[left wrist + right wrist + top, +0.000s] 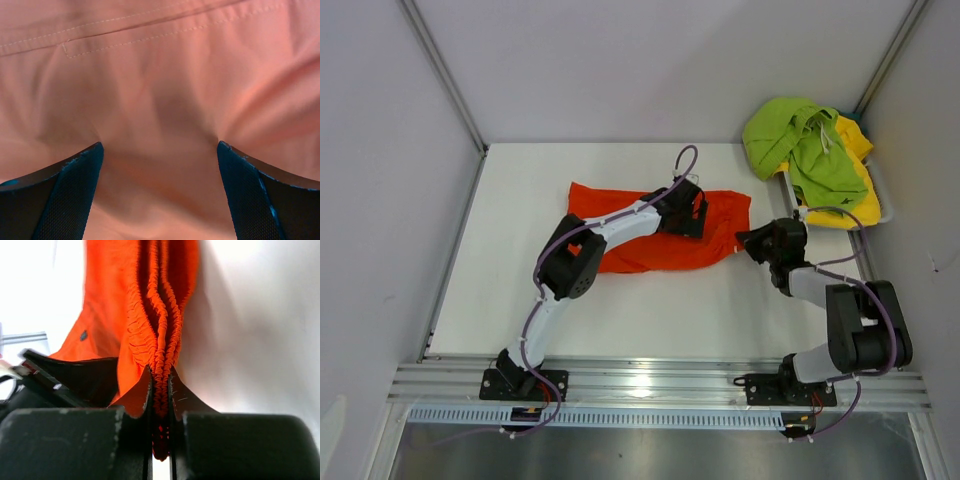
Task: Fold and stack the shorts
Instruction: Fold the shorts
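Orange shorts [650,255] lie spread on the white table, a little right of its middle. My left gripper [692,212] hovers over their right part with its fingers wide open; the left wrist view shows only orange cloth [160,100] between the two dark fingertips [75,190]. My right gripper [752,242] is at the shorts' right edge and is shut on the gathered elastic waistband [161,340], which is pinched between its fingers [182,395]. Lime green shorts [800,145] lie crumpled on yellow shorts [855,165] at the back right.
The green and yellow shorts rest in a white tray [885,205] at the table's back right corner. Grey walls enclose the table on three sides. An aluminium rail [660,385] carrying both arm bases runs along the near edge.
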You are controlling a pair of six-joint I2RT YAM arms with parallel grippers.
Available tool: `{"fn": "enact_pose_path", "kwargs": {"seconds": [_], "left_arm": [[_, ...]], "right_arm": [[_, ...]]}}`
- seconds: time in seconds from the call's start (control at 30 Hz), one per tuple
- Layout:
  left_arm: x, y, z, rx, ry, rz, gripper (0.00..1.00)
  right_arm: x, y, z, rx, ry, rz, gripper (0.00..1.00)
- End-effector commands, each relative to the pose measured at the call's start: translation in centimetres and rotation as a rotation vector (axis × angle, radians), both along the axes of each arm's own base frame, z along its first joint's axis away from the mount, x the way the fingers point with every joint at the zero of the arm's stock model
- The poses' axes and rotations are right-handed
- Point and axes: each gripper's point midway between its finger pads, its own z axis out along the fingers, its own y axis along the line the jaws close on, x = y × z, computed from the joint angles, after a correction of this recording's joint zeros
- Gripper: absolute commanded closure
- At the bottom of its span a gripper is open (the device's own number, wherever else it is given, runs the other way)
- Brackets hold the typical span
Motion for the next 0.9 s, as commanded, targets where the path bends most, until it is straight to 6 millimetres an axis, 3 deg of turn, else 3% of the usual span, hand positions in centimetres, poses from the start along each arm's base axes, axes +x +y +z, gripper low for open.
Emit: {"fn": "enact_pose_path", "kwargs": {"seconds": [0.0,0.03,0.07,0.13,0.27,0.47,0.53,0.57,0.6,0.67,0.7,0.73,0.77,0.8,0.87], "left_arm": [[-1.1,-1.9,0.8,-0.04,0.014,-0.042,0.04],[-1.4,-1.9,1.0,-0.035,0.025,-0.041,0.04],[-1.5,-1.9,1.3,-0.04,0.032,-0.036,0.04],[-1.3,-1.8,2.9,-0.05,0.028,-0.028,0.03],[-0.8,-1.0,8.1,-0.126,-0.006,-0.001,0.03],[-0.4,4.1,12.4,-0.136,-0.018,0.085,0.03],[-0.7,7.1,11.3,-0.093,0.002,0.144,0.02],[-0.7,7.9,11.5,-0.094,-0.004,0.161,0.02],[-0.7,9.9,11.8,-0.092,-0.012,0.2,0.02],[-2.0,12.7,9.5,-0.058,0.027,0.239,0.02],[-1.2,14.1,10.8,-0.079,-0.016,0.271,0.02],[-1.1,14.9,10.7,-0.075,-0.022,0.284,0.02],[-2.2,16.2,8.8,-0.042,0.013,0.293,0.02],[-1.8,17.0,8.8,-0.044,0.0,0.306,0.02],[-2.5,17.8,7.4,-0.014,0.019,0.314,0.03]], "right_arm": [[0.1,-2.6,1.6,-0.24,0.039,-0.026,1.0],[0.4,-3.0,2.8,-0.257,0.028,-0.037,1.0],[-0.4,-3.4,2.3,-0.28,0.079,-0.038,1.0],[-0.3,-4.5,3.2,-0.328,0.085,-0.059,1.0],[-1.7,-5.9,4.0,-0.408,0.141,-0.075,1.0],[-1.8,-7.1,5.1,-0.501,0.145,-0.064,0.99],[-1.9,-7.5,5.2,-0.533,0.153,-0.05,0.99],[-1.7,-7.5,5.5,-0.54,0.149,-0.051,0.99],[-1.7,-7.6,5.4,-0.547,0.157,-0.046,0.99],[-1.7,-7.6,5.4,-0.561,0.159,-0.03,0.98],[-1.7,-7.5,5.4,-0.564,0.155,-0.025,0.98],[-1.7,-7.5,5.4,-0.564,0.152,-0.019,0.98],[-1.7,-7.3,5.4,-0.567,0.149,-0.005,0.98],[-1.6,-7.2,5.4,-0.571,0.141,0.003,0.98],[-1.5,-6.9,5.5,-0.575,0.13,0.024,0.98]]}}
